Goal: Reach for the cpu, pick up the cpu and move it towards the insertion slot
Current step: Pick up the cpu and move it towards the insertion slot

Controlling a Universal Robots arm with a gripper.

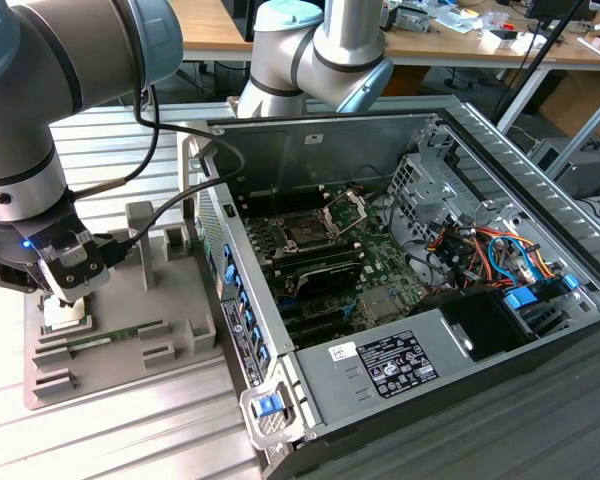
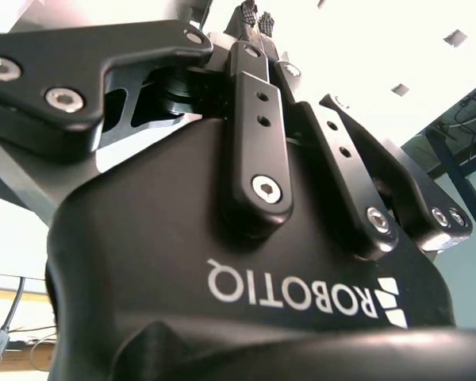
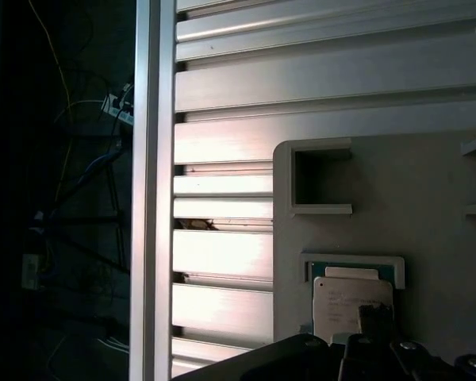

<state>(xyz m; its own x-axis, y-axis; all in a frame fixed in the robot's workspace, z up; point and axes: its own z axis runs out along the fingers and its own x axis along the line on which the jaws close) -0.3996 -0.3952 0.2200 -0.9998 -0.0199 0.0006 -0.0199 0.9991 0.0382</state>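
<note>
First wrist view, cpu (image 3: pixel 351 298) seated in fixture (image 3: pixel 428 182), gripper (image 3: pixel 373 325) tip overlapping it, spread unclear.

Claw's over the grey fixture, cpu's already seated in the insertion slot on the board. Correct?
Not quite. The cpu is not in the insertion slot. It lies in its pocket on the grey fixture, as the first wrist view shows. The claw is over that fixture, as you said.
</note>
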